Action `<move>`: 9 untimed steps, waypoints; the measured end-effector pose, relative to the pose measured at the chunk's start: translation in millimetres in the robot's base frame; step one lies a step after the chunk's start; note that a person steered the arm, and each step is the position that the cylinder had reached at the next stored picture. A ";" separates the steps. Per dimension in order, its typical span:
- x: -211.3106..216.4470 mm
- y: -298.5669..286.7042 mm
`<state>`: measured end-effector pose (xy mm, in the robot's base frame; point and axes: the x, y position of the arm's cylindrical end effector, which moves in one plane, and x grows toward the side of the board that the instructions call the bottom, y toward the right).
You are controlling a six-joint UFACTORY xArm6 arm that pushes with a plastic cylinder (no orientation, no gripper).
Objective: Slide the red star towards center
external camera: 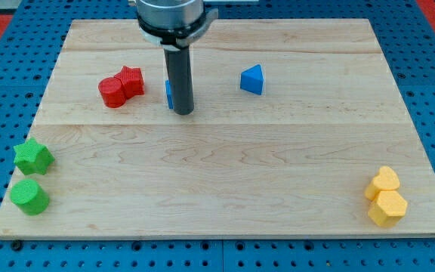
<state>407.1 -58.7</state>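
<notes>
The arm comes down from the view's top, its grey collar cut off by the upper edge, and the dark rod (180, 79) hangs straight and upright over the wooden desk (225, 189). My tip (183, 112) rests on the desk in its upper half, a little left of the middle line. There are no fingers on this rig, only the bare rod, so nothing opens or closes and nothing is held.

The red star (131, 80) lies to the left of my tip and slightly nearer the view's top, apart from the rod with bare wood between them. It touches a second red block (113, 92), rounded in shape, which sits at its lower left. A blue block (169, 92) shows only as a thin sliver at the rod's left edge, mostly hidden behind it; its shape cannot be told. Another blue block (252, 79), wedge-like, stands to the right of the rod, well apart.

At the desk's left edge a green star (32, 156) sits just above a green rounded block (29, 196). At the lower right corner two yellow blocks touch: a yellow heart-like block (384, 183) above a yellow hexagonal block (388, 207).
</notes>
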 end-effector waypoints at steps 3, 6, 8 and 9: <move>-2.8 -12.2; 1.8 -185.4; -82.7 -174.1; -92.5 -103.6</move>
<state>314.6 -162.3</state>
